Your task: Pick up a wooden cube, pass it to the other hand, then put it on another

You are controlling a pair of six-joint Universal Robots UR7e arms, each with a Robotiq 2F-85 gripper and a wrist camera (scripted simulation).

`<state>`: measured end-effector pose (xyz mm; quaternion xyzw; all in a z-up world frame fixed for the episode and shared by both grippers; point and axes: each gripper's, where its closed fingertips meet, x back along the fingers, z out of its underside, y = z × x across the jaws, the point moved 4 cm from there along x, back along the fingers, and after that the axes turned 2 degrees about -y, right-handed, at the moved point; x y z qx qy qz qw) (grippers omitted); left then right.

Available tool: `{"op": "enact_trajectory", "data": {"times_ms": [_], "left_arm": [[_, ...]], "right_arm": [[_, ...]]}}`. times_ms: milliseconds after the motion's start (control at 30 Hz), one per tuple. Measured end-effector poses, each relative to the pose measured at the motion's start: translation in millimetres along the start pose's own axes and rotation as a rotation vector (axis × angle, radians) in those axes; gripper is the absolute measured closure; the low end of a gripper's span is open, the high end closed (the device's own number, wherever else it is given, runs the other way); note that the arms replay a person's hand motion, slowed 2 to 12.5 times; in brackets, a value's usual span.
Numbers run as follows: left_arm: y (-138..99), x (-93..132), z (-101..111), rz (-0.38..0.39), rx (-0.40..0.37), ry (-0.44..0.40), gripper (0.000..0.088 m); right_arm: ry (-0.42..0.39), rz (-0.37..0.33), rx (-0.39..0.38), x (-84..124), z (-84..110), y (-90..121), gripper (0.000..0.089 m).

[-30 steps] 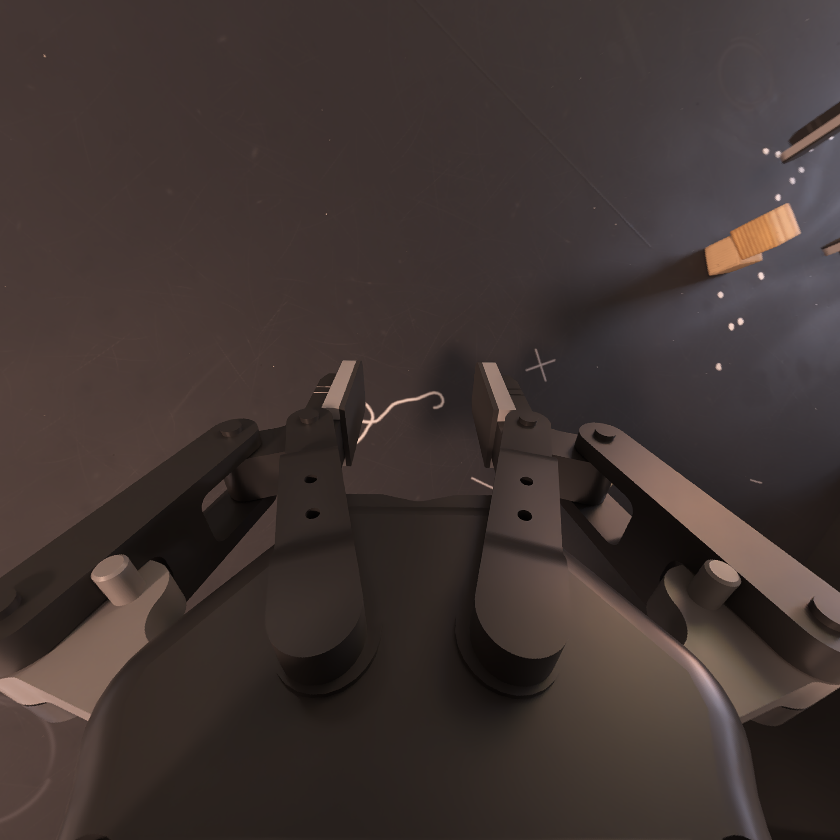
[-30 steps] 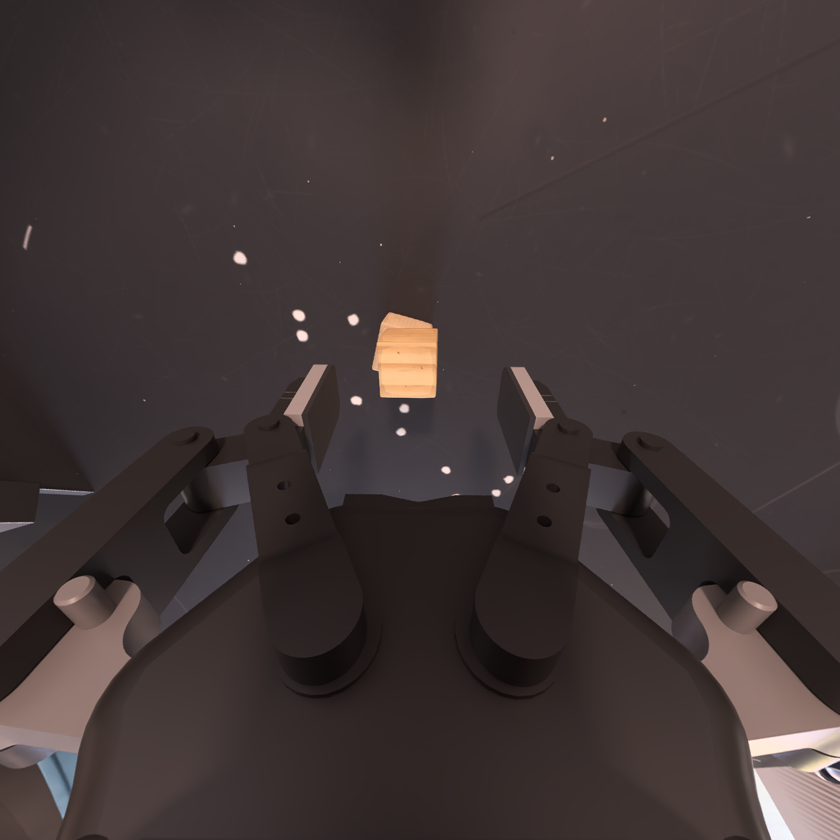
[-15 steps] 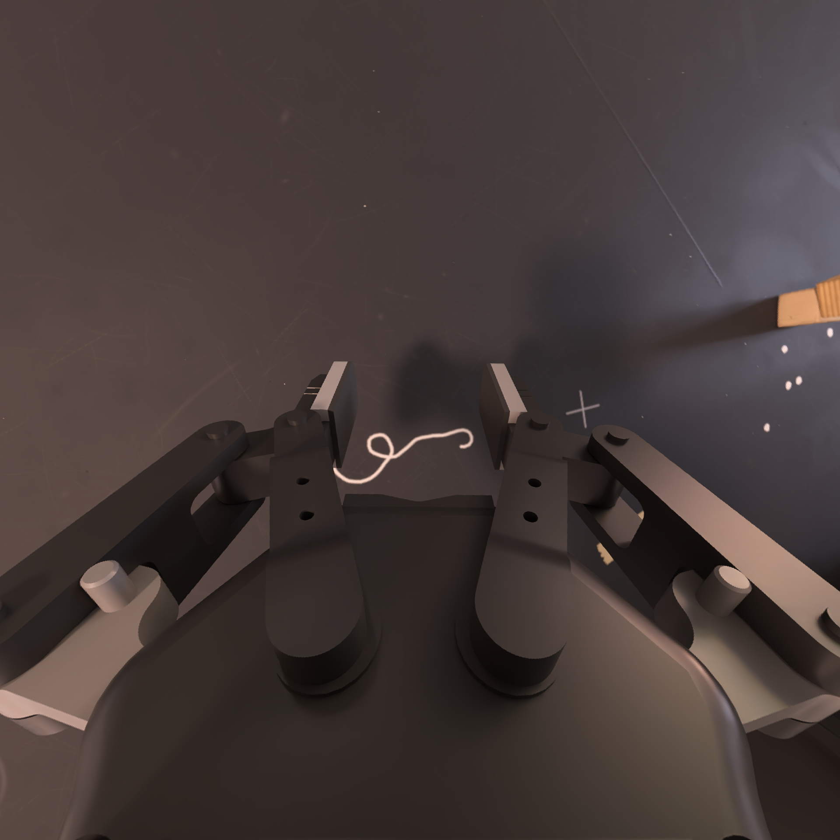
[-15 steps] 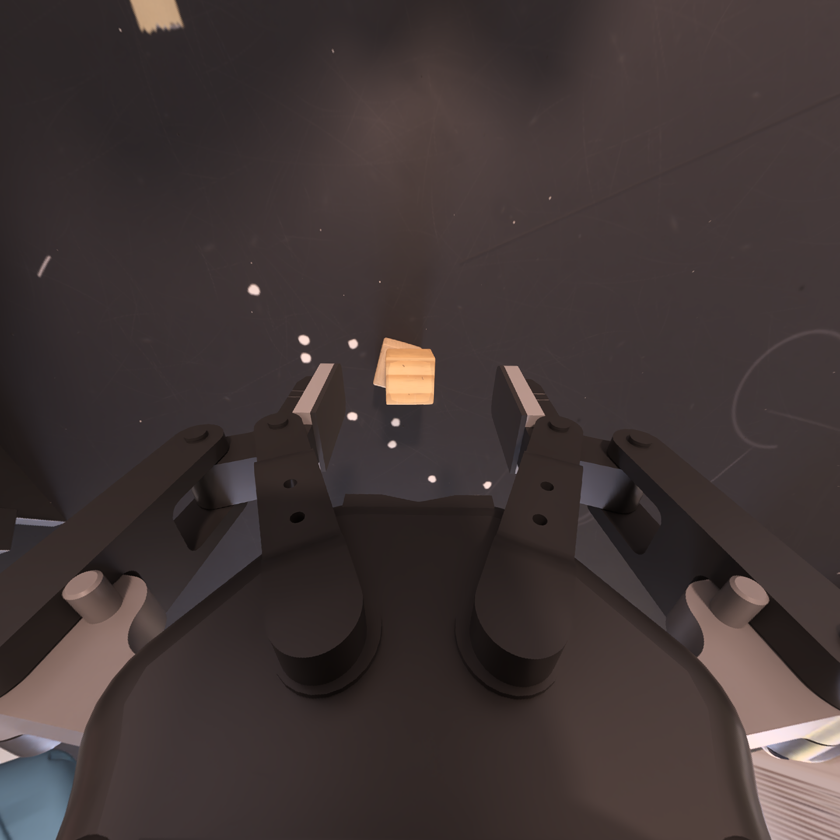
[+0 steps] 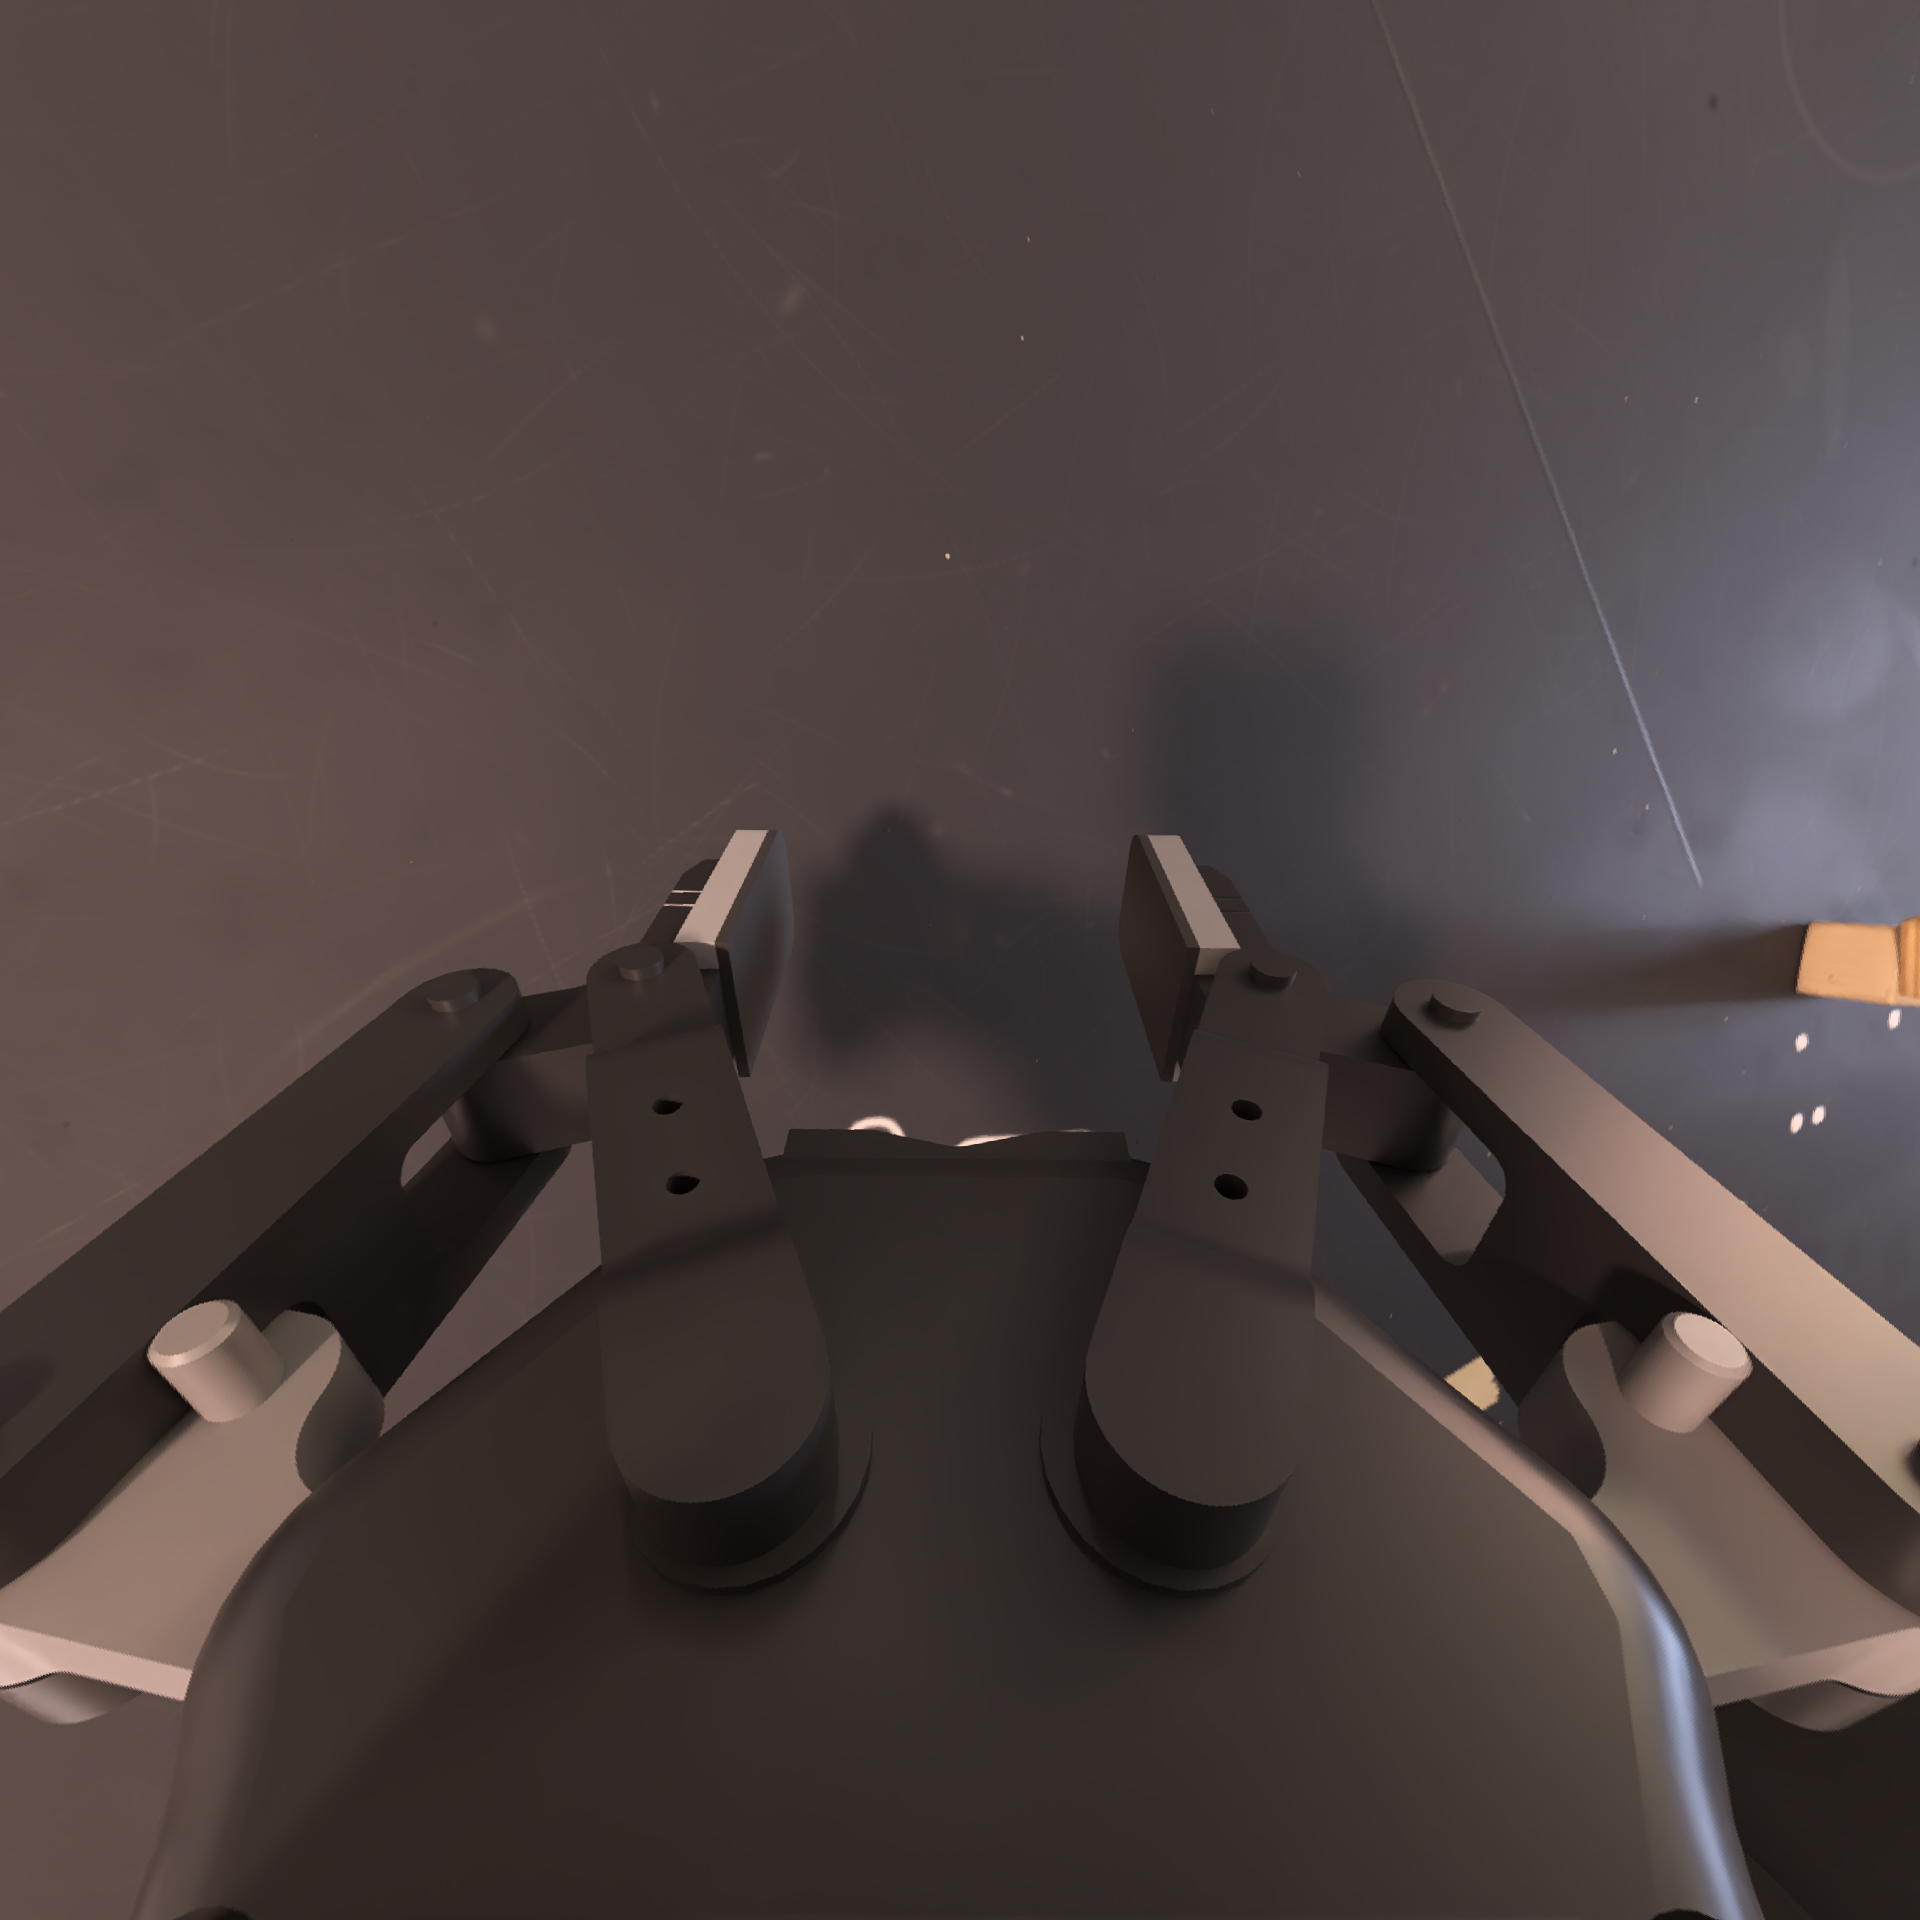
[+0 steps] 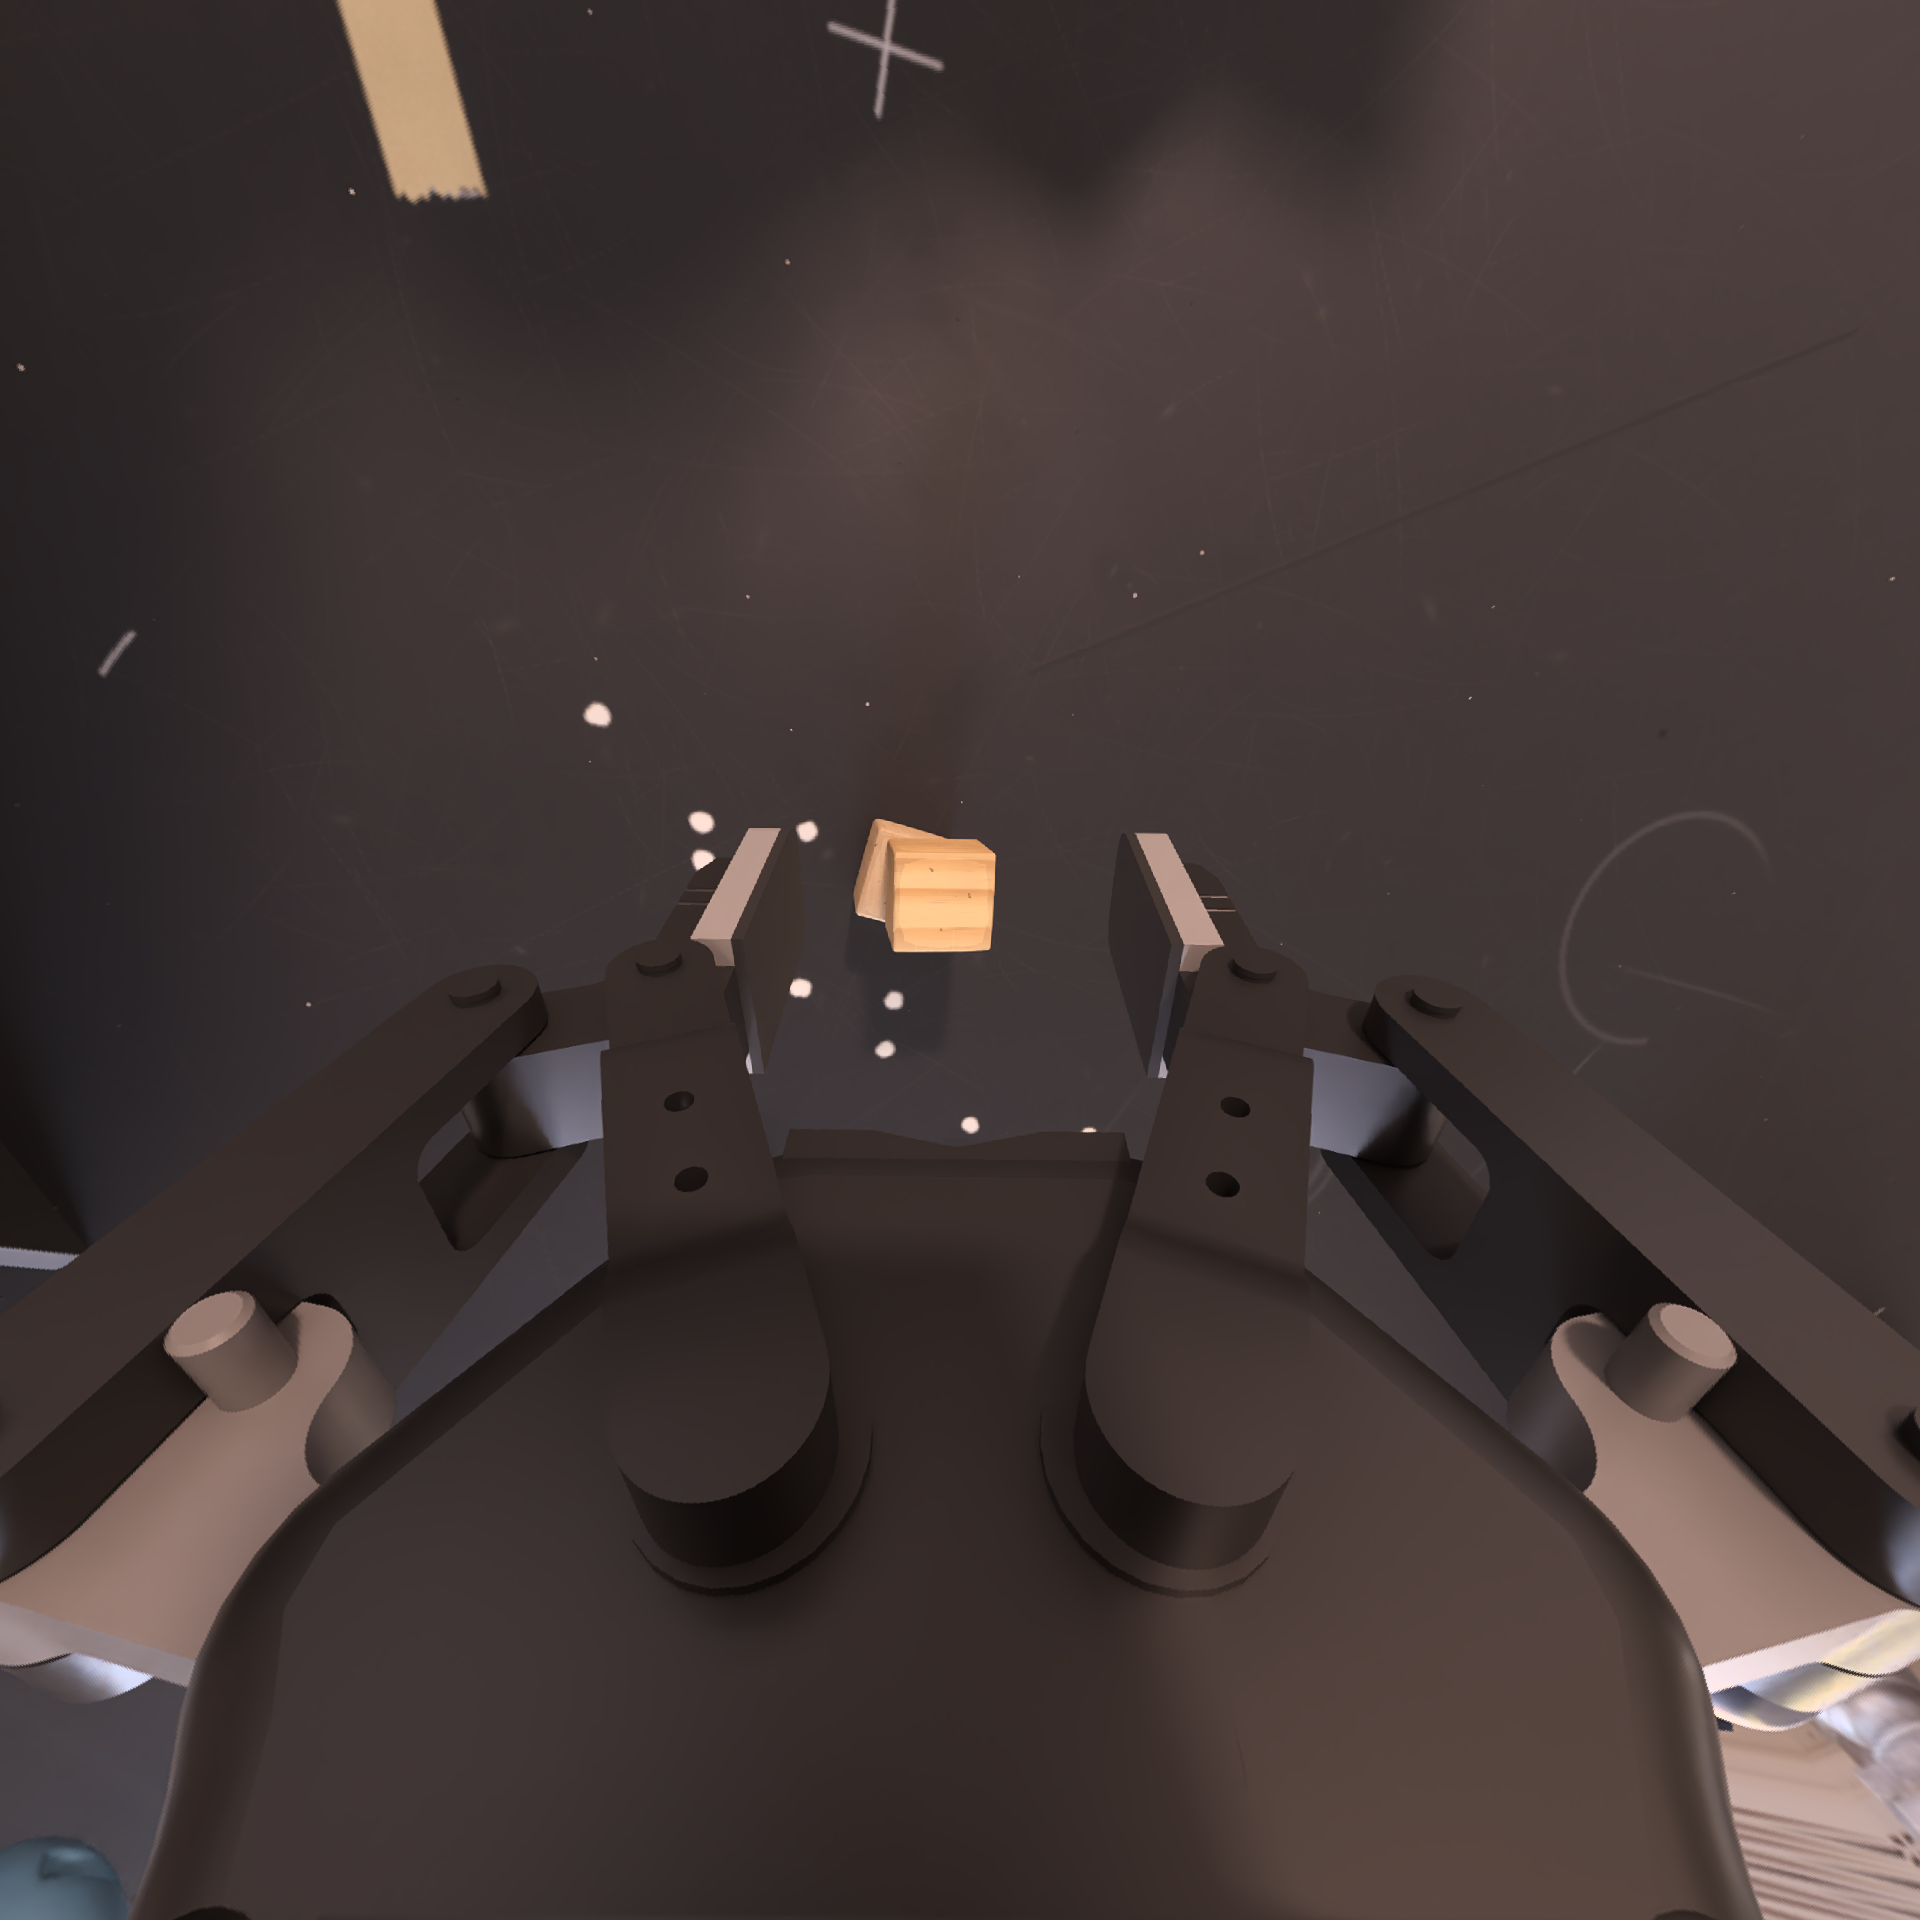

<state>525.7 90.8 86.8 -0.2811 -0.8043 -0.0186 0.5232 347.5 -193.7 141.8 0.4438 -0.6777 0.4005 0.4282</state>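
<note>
In the right wrist view a wooden cube (image 6: 940, 894) sits stacked on a second wooden cube (image 6: 871, 868), of which only a sliver shows behind it, on the dark table. My right gripper (image 6: 951, 914) is open and empty, well above the stack, its fingers framing it. In the left wrist view my left gripper (image 5: 951, 914) is open and empty over bare dark table. The lower cube (image 5: 1855, 961) shows at that view's right edge, the upper one cut off by the frame.
A strip of tan tape (image 6: 414, 99) lies on the table at the upper left of the right wrist view, with a chalk cross (image 6: 885, 57) next to it. White dots (image 6: 597, 715) are scattered around the cubes. A chalk curve (image 6: 1652, 925) marks the table at right.
The right gripper has risen away from the stacked cubes, which look smaller now; the tape and cross came into view. The left gripper has moved away, so the cubes slid to its right edge.
</note>
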Motion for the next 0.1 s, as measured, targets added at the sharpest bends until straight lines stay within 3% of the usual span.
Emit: {"op": "enact_trajectory", "data": {"times_ms": [100], "left_arm": [[0.6, -5.1, -2.7, 0.007, 0.033, -0.018, 0.0275]], "right_arm": [[-0.010, 0.012, 0.009, 1.0, -0.6, 1.5, 0.0367]]}}
